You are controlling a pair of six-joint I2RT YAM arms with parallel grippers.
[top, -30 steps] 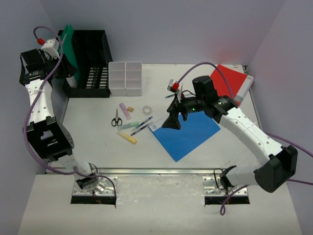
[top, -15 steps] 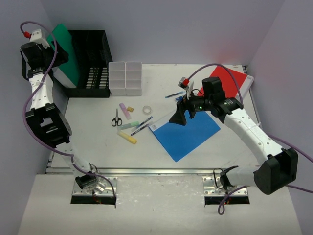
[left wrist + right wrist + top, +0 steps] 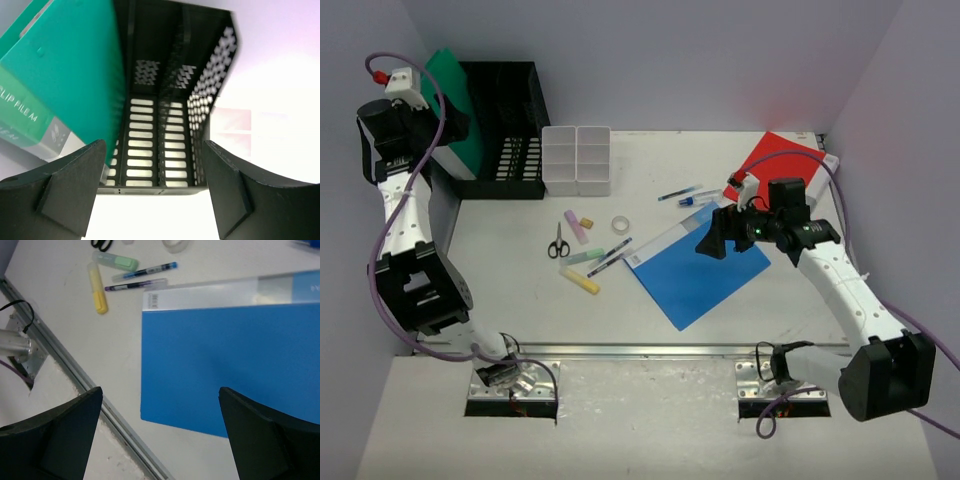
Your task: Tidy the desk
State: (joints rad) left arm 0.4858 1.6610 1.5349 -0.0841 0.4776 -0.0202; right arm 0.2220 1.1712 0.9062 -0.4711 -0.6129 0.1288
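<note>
The desk [image 3: 520,300] is a white tabletop with a silver rail along its near edge. A green clip file [image 3: 453,100] [image 3: 65,75] stands in the left slot of the black mesh rack [image 3: 510,130] [image 3: 165,125], leaning left. My left gripper [image 3: 452,126] [image 3: 154,165] hovers just before the rack, open, with nothing between its fingers. A blue folder [image 3: 695,275] [image 3: 225,365] lies flat in the middle right. My right gripper [image 3: 713,235] [image 3: 160,400] hangs above it, wide open and empty.
A red folder [image 3: 782,160] lies at the back right. A white compartment tray [image 3: 577,158] stands beside the rack. Scissors [image 3: 558,242], highlighters [image 3: 582,282] [image 3: 99,290], pens [image 3: 610,257] [image 3: 145,274], a tape roll [image 3: 620,223] and more pens [image 3: 680,193] are scattered mid-desk.
My left gripper has opened, let go of the green file and drawn back; the file now stands in the rack. My right gripper has moved right over the blue folder.
</note>
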